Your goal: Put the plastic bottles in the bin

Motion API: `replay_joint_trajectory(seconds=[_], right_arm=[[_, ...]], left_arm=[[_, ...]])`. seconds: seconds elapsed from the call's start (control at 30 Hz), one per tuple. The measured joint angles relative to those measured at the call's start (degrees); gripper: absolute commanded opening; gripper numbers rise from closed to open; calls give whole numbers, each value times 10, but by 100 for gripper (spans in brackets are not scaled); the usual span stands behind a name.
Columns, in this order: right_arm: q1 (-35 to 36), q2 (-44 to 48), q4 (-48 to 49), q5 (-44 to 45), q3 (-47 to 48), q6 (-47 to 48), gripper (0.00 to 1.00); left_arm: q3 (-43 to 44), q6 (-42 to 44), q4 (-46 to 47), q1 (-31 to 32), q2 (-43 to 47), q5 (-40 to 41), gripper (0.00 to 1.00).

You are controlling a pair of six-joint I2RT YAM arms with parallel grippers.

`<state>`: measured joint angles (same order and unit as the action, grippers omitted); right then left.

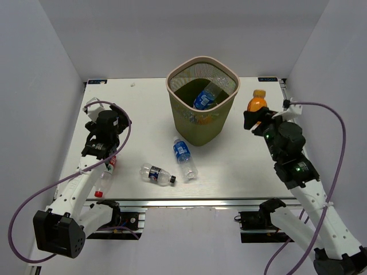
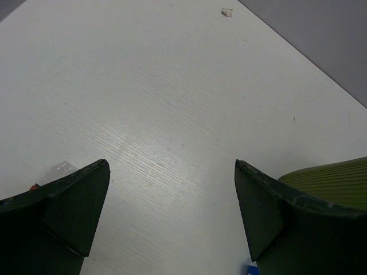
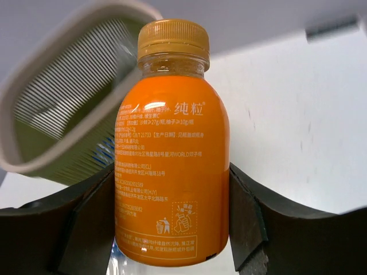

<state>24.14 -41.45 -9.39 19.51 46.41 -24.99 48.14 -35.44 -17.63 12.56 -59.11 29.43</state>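
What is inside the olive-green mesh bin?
One clear plastic bottle with a blue label lies inside the olive-green mesh bin. Its mesh wall hides the bottom; anything lower cannot be told.

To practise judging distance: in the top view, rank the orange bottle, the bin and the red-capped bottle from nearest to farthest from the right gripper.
1. The orange bottle, gripped by the right gripper, far right.
2. The bin, centre back.
3. The red-capped bottle, far left, lying near the front edge.

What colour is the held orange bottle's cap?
Golden orange cap, like the bottle; right wrist view shows it best.
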Motion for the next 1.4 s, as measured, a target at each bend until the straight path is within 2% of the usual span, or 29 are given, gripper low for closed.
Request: replay_joint_trajectory(seconds=[0.13, 0.27, 0.43, 0.47, 0.57, 0.63, 0.7, 0.87, 1.13, 1.27, 1.4], right_arm=[[0, -43, 24, -32, 105, 53, 44], [0, -167, 45, -100, 244, 103, 44], [13, -330, 48, -170, 372, 146, 49], [20, -360, 41, -178, 391, 155, 53], [43, -421, 16, -190, 424, 180, 76], [56, -443, -4, -196, 431, 193, 84], [66, -453, -20, -199, 436, 205, 89], [71, -450, -35, -210, 449, 220, 89], [79, -395, -47, -255, 448, 241, 89], [119, -344, -66, -266, 442, 273, 89], [195, -277, -74, -264, 395, 294, 89]], left_arm=[[0, 0, 0, 0, 0, -2, 98], [-2, 0, 1, 0, 0, -6, 98], [-4, 1, 0, 0, -5, -14, 98], [-4, 1, 0, -1, -7, -14, 98], [-4, 1, -1, -1, -12, -16, 98], [-4, 1, -1, -1, -13, -17, 98], [-4, 2, -2, -1, -14, -18, 98], [-4, 3, -2, -1, -18, -21, 98], [-4, 2, -3, -1, -26, -34, 98], [-4, 2, -4, -1, -26, -36, 98], [-4, 0, -4, -1, -26, -41, 98]])
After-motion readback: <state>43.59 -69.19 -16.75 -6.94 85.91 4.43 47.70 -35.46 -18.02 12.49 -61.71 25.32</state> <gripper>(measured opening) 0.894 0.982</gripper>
